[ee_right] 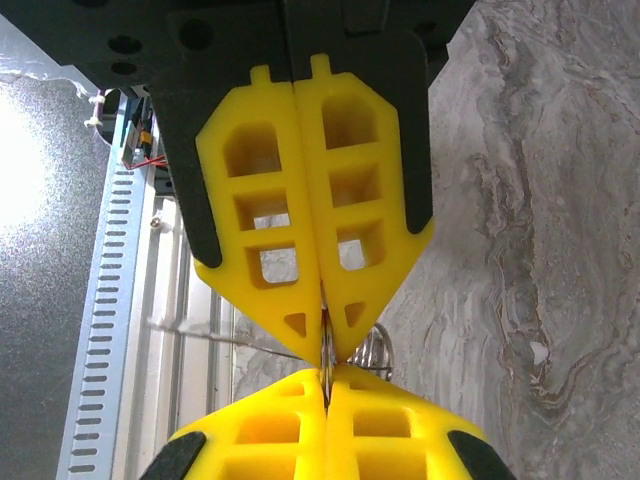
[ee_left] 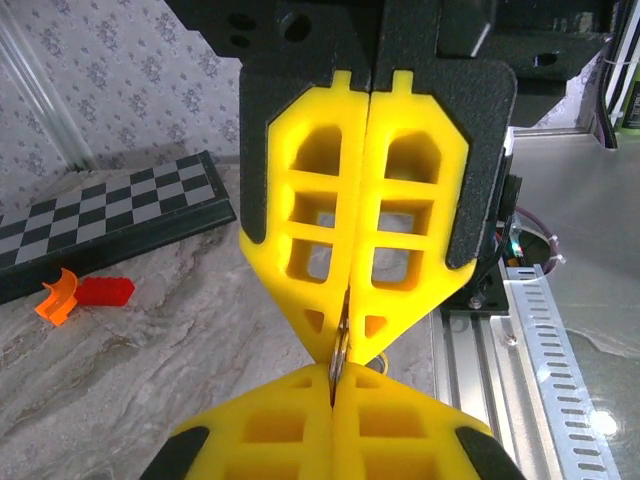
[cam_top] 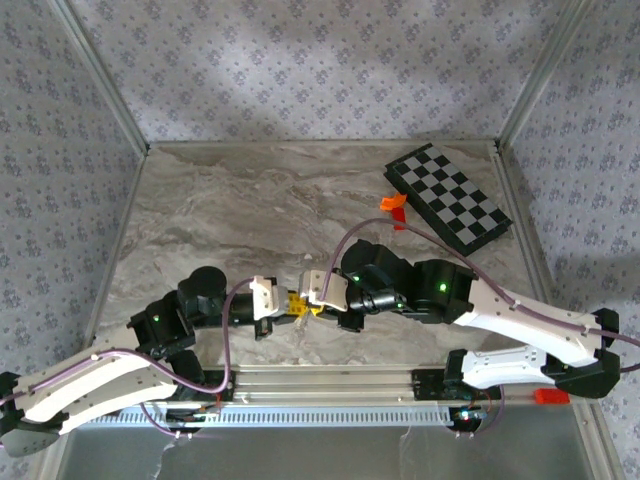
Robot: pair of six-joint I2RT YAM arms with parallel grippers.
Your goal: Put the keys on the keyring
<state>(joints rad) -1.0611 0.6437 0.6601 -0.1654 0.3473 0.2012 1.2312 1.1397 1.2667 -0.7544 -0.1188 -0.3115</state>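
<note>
Left gripper (ee_left: 334, 392) and right gripper (ee_right: 326, 385) meet tip to tip — both clamped closed on the thin keyring (ee_left: 341, 345).

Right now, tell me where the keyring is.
The keyring sits near the table's front-centre in the top view, pinched where the left gripper and right gripper tips meet.

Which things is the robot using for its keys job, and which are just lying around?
For the job:
- keyring, a silvery loop pinched where the two hands meet
- left hand, shut
- right hand, shut

Just lying about:
- chessboard, at the table's far side
- orange block, beside the chessboard
- red block, next to the orange block
</note>
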